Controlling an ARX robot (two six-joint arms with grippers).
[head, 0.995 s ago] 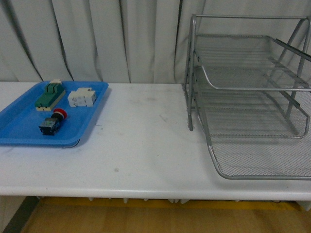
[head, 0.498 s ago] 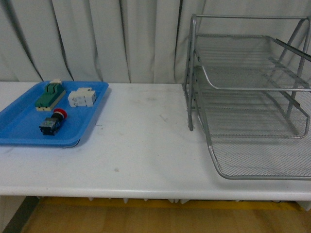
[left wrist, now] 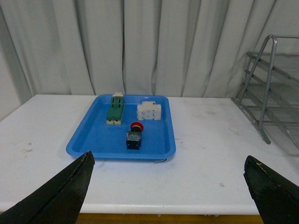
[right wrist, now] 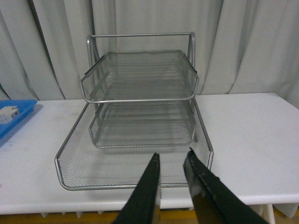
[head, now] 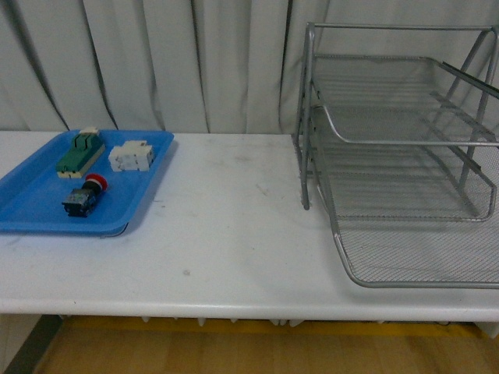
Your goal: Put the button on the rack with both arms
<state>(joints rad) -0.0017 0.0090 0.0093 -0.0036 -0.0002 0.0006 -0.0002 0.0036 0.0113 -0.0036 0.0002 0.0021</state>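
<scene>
Left hand (left wrist: 168, 158) is spread wide open, its two black fingers (left wrist: 60, 196) far apart and gripping nothing. Straight ahead of it, beyond the fingertips, sits the blue plastic tray (left wrist: 98, 135) on the white worktop (left wrist: 210, 163). There's the button (left wrist: 134, 137), lying on its side in the tray at the end nearer the hand, red cap pointing away from the hand. Past the button, farther from the hand, are the green-and-cream block (left wrist: 115, 108) and the white block (left wrist: 149, 111), side by side but apart.

Over to the right hand (right wrist: 173, 155): fingers drawn in with only a narrow gap between the tips, nothing between them. Dead ahead of it stands the wire-mesh rack (right wrist: 140, 100), and the front rim of its lowest tier lies just beyond the fingertips.

From the front camera, the button (head: 84, 195) rests in the blue tray (head: 31, 195), near the green-and-cream block (head: 80, 153) and white block (head: 131, 157). The rack (head: 309, 117) is well apart from it across bare worktop (head: 234, 234), over on the right hand's side.
</scene>
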